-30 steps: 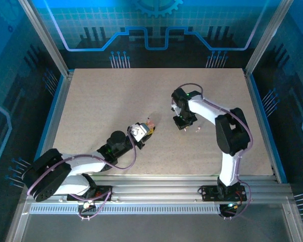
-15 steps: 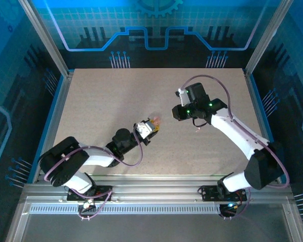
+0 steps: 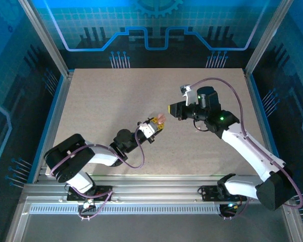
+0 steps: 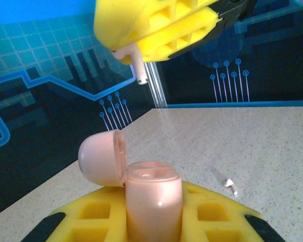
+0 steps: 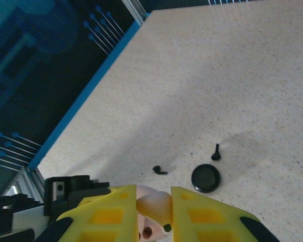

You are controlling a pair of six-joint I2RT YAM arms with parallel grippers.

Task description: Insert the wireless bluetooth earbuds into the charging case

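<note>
Over the last second the right arm unfolds from its hunched pose and reaches toward 9 o'clock. Meanwhile the left arm stretches further toward 2 o'clock, so the two tools have come almost nose to nose over the middle of the table. That looks like the line-up for an insertion, with nothing seated yet.

The left gripper is clamped on the pink case, which stands upright with its lid swung open toward 10 o'clock. The right gripper is pinched on a pink earbud.

The left wrist view shows what the overhead cannot. The earbud's stem points down, above the case's mouth and a little toward 11 o'clock of it, well apart from it. A loose earbud lies on the table at 3 o'clock of the case.

The right wrist view adds a closed black case on the table. One black earbud lies just beside it at 1 o'clock, another near it at 9 o'clock.
</note>
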